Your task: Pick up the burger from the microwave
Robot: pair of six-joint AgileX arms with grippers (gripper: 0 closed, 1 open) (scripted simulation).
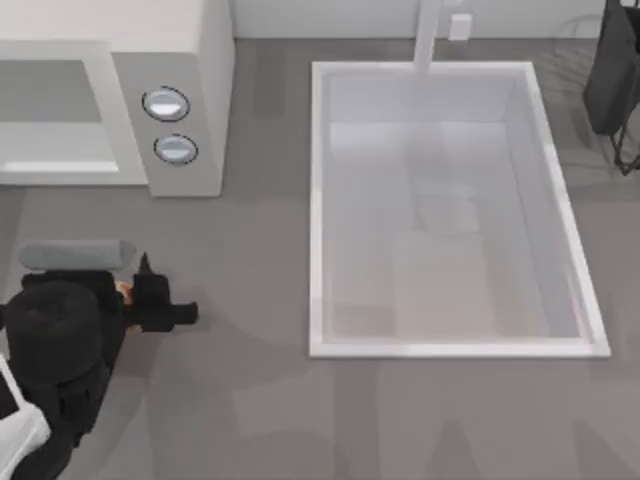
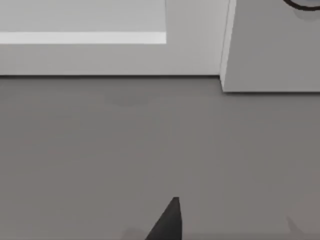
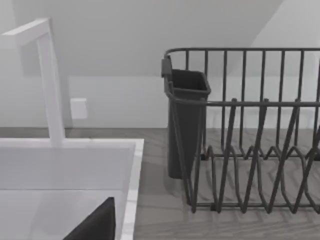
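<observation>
Although the burger could not be made out, the left gripper (image 1: 185, 314), its grip state unclear, sat nearer the microwave (image 1: 190, 100) than the parked right arm (image 1: 612, 70).

The microwave (image 1: 190, 90) is a boxy white appliance standing on the grey worktop (image 1: 250, 300) at the far left of the top view, close to the burger's likely spot near the left arm. Its grey cavity (image 1: 50, 105) is open to view, with a pale floor strip along the front edge. Beside the cavity, on the right, a side panel carries two round silver-blue dials (image 1: 166, 104), one above the other. In the left wrist view its white lower front edge (image 2: 110, 62) meets the worktop squarely. A small tan-orange speck, perhaps the burger (image 1: 124, 291), shows at the left claw; too little of it is visible to tell more.
</observation>
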